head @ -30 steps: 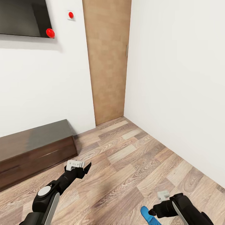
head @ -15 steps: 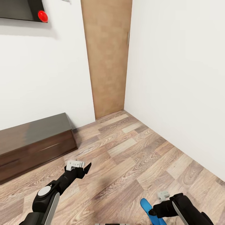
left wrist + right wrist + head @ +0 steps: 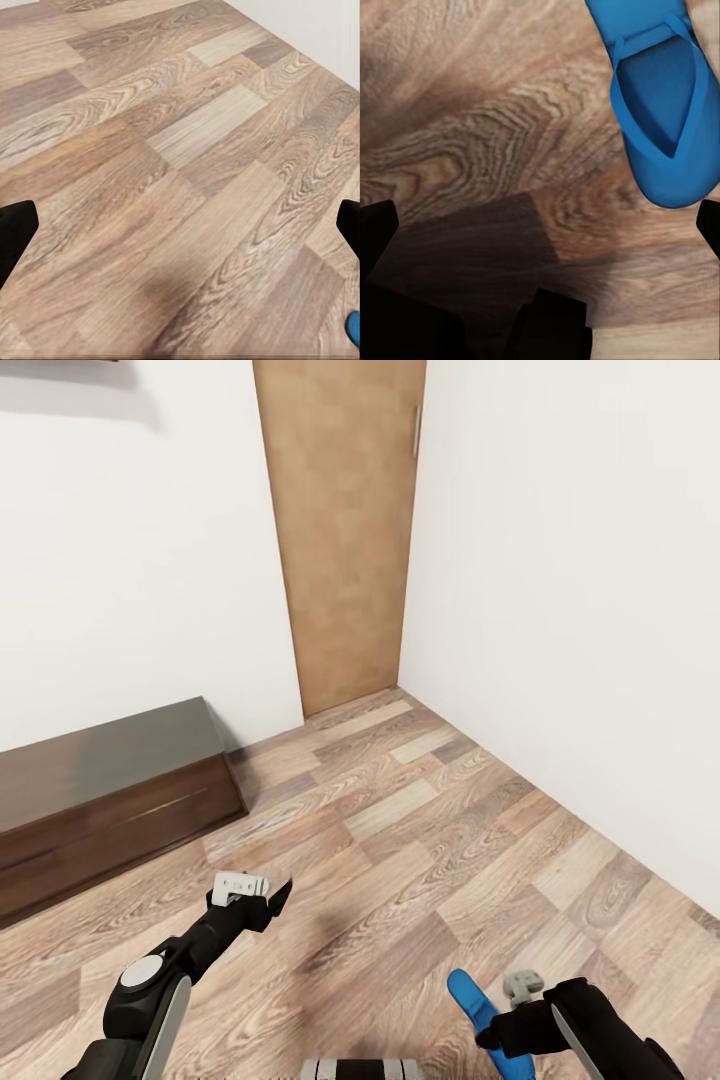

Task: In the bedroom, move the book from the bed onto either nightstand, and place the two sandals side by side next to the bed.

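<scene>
One bright blue sandal [image 3: 478,1008] lies flat on the wood-plank floor [image 3: 420,840], right beside my right gripper [image 3: 495,1036]. In the right wrist view the sandal [image 3: 660,97] lies strap side up beyond the open right gripper [image 3: 540,225], off to one side of its fingers and not between them. My left gripper [image 3: 268,900] hangs open over bare floor at the lower left. The left wrist view has the left gripper [image 3: 180,232] spread wide and a blue sliver of the sandal [image 3: 353,327] at the picture's edge. The book, bed and nightstand are out of view.
A long low dark brown dresser [image 3: 100,800] stands against the left wall. A brown wooden door [image 3: 340,530] fills the room's corner, with a white wall [image 3: 580,610] running along the right. Floor planks stretch between dresser and wall.
The whole picture has shifted upward, so the camera moved: the dark screen with red dots left the top and more of the sandal shows. Both arms keep their place in view.
</scene>
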